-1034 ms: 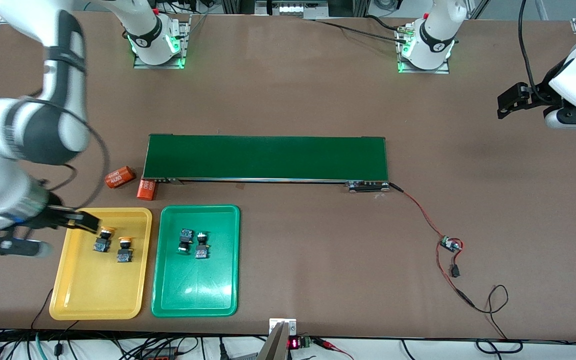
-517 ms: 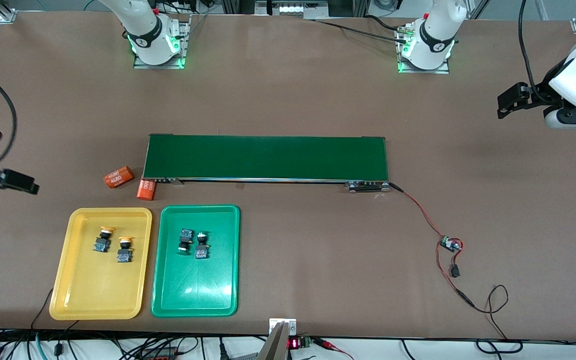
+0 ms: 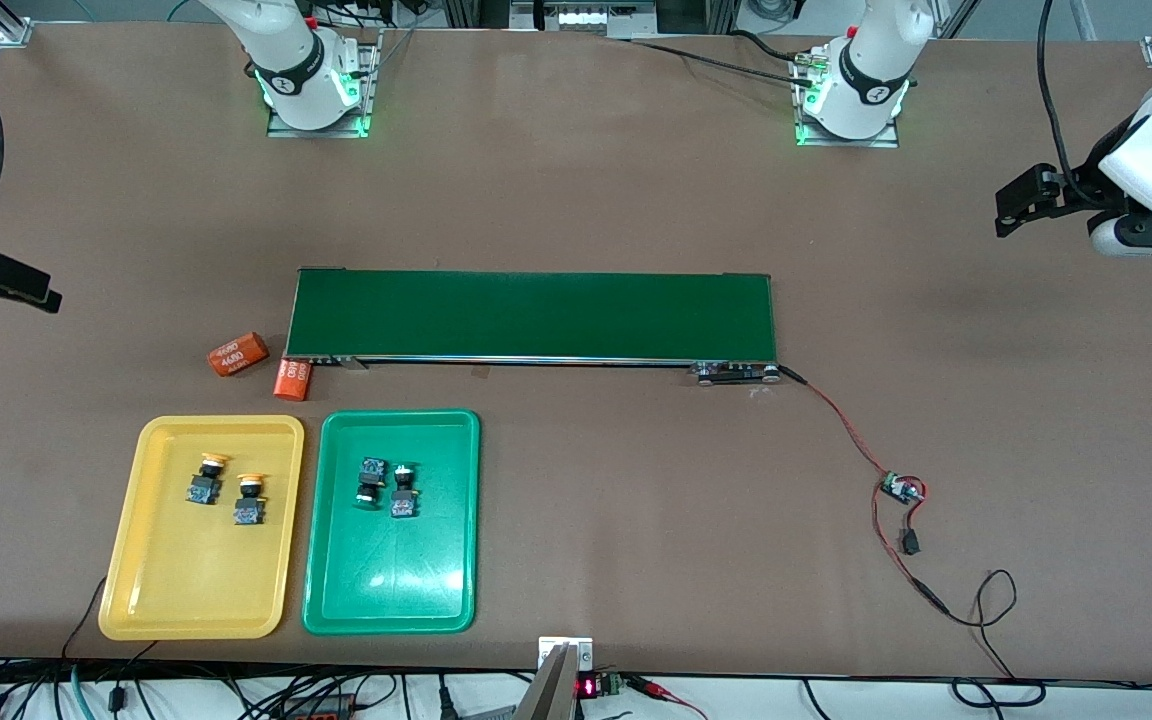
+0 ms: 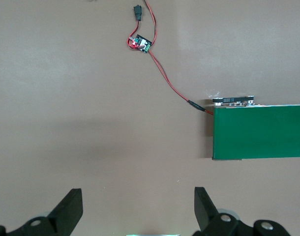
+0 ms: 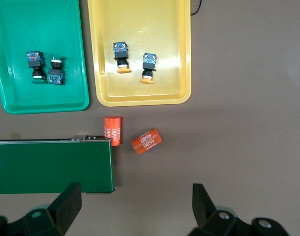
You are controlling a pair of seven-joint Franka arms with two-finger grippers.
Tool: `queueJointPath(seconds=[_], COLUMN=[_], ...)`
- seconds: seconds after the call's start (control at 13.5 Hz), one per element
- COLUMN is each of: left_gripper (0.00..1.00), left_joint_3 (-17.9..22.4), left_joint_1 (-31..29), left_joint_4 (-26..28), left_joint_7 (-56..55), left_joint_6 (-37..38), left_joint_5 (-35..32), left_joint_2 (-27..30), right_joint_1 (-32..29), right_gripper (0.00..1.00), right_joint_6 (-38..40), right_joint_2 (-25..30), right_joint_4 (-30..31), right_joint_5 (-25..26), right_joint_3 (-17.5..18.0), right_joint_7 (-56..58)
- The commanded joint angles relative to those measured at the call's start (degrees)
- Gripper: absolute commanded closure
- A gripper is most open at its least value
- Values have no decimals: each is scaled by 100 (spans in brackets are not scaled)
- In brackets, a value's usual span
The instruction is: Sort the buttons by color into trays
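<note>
Fingers on both arms are spread wide and grasp nothing.

Front view: the right gripper (image 3: 31,290) hangs over the bare worktop (image 3: 586,200) at the right arm's end, close to the worktop's edge. The left gripper (image 3: 1021,205) waits over the left arm's end. The yellow tray (image 3: 126,560) and the green tray (image 3: 336,580) lie side by side near the worktop's front edge, toward the right arm's end. Two yellow-capped buttons (image 3: 226,490) rest in the yellow tray, two green-capped buttons (image 3: 386,488) in the green tray. A conveyor belt (image 3: 536,315) stretches across the worktop's middle. Two orange cylinders (image 3: 261,365) lie by its end, just above the yellow tray. A circuit board (image 3: 901,490) on red-black wires sits toward the left arm's end.

Left wrist view: the left fingers (image 4: 69,214) stand apart over bare worktop, with the belt's end and the circuit board in sight.

Right wrist view: the right fingers (image 5: 66,204) stand apart above the belt's end and the cylinders. Both trays show, each holding its matching pair.

Judged from this, sorting looks complete, with no button left outside a tray. The sound move now is to keep both arms raised and clear of the trays. Open room is wide at both worktop ends; the cylinders and wires are the only clutter to avoid.
</note>
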State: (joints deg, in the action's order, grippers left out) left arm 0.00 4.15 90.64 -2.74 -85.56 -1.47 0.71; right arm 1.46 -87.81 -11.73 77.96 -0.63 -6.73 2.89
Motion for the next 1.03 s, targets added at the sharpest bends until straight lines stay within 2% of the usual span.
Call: queueJointPath(seconds=[0.0, 0.3, 0.96], left_gripper=[0, 0, 0], left_joint_3=[8, 8, 8], left_joint_1=[-19, -19, -19], left_joint_4=[-72, -72, -72], left_joint_7=[107, 107, 107], left_joint_6=[101, 127, 136], left_joint_5=[94, 94, 94], left_joint_2=[43, 43, 43], right_joint_1=[-49, -40, -31], right_gripper=[0, 0, 0], right_joint_6=[-79, -377, -105], right_joint_2=[443, 812, 874], right_joint_4=[552, 1045, 1028], right_joint_5=[116, 257, 186], right_joint_3=[93, 111, 119], right_joint_7=[-43, -43, -52])
